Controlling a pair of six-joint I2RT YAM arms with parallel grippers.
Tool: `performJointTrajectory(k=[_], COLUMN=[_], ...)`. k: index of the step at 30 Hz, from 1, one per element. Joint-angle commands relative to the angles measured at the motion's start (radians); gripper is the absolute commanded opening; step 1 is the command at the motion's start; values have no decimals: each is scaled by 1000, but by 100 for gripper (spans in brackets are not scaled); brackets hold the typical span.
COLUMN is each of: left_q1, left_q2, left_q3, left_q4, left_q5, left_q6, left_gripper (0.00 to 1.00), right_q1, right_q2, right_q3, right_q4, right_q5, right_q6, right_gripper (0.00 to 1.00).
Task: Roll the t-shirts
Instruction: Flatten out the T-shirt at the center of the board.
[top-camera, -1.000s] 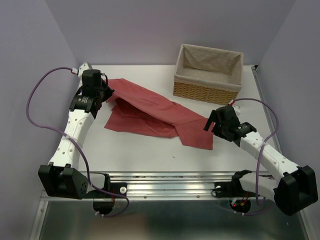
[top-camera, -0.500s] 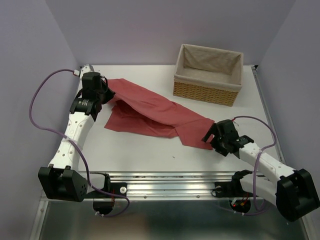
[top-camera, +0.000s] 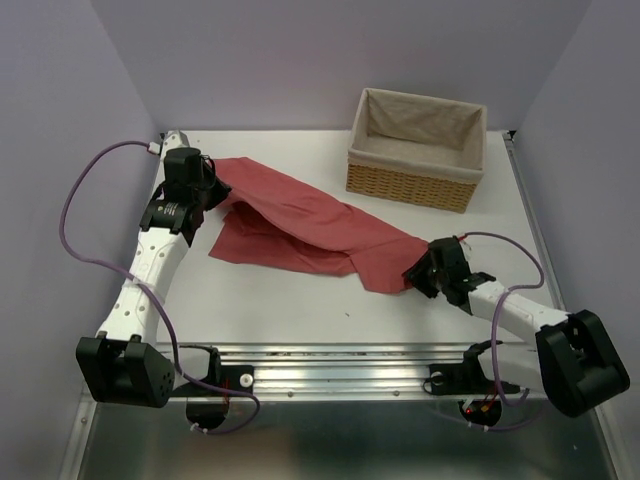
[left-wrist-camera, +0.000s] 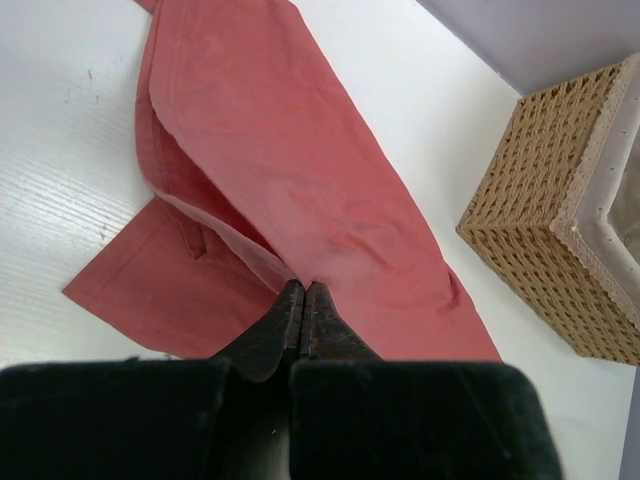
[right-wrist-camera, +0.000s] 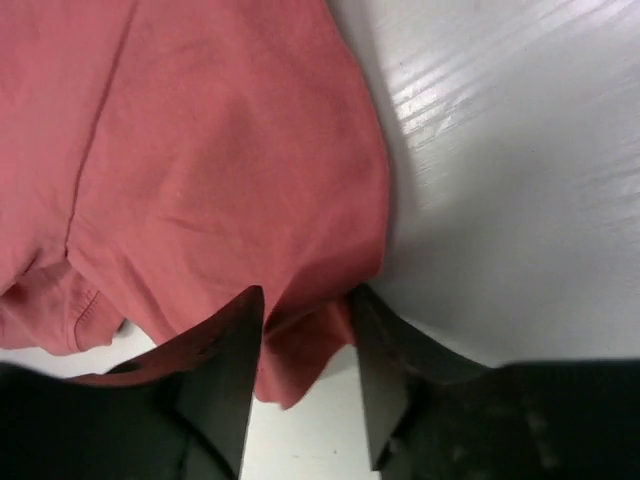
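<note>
A salmon-red t-shirt (top-camera: 300, 225) lies crumpled and stretched diagonally across the white table. My left gripper (top-camera: 213, 190) is shut on the shirt's upper left edge and holds that fold well above the table. In the left wrist view its fingertips (left-wrist-camera: 296, 292) meet on the cloth (left-wrist-camera: 300, 180). My right gripper (top-camera: 413, 274) is low at the shirt's near right corner. In the right wrist view its jaws (right-wrist-camera: 305, 300) stand apart, with that corner of the cloth (right-wrist-camera: 200, 150) bunched between them but not clamped.
A tan wicker basket (top-camera: 412, 184) with a cloth lining stands at the back right; its woven wall (left-wrist-camera: 540, 250) shows in the left wrist view. Purple walls close in on both sides. A metal rail runs along the near edge.
My right arm has dropped and slid left onto the shirt's near right corner, and its jaws have narrowed around it. The left gripper has stayed shut on the cloth, barely moving.
</note>
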Motion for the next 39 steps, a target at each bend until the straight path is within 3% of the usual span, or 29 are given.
performJointTrajectory(k=[1, 2, 3, 6, 12, 18, 24, 31, 39], left_q1=[7, 7, 7, 8, 8, 8, 15, 21, 42], left_q2=[-51, -51, -49, -54, -55, -45, -45, 38, 138], left_q3=[-20, -17, -14, -10, -7, 39, 105, 404, 752], left_q4=[51, 45, 40, 29, 26, 11, 17, -9, -38], left_q5=[7, 7, 6, -5, -20, -8, 16, 65, 133], left_q6=[26, 28, 34, 38, 45, 69, 130, 224, 258], left_gripper=[0, 0, 0, 0, 0, 0, 0, 0, 0], right_q1=[-4, -4, -4, -4, -4, -4, -4, -4, -4], right_q2=[82, 82, 66, 17, -109, -192, -189, -97, -59], right_q3=[1, 18, 22, 36, 108, 218, 395, 729, 1097], right_q4=[40, 40, 40, 34, -78, -91, -126, -124, -126], right_q5=[4, -3, -7, 5, 79, 34, 169, 284, 266], right_q6=[23, 22, 22, 17, -64, -162, -274, -483, -661], right_gripper=[37, 31, 17, 1, 1, 1, 1, 1, 1])
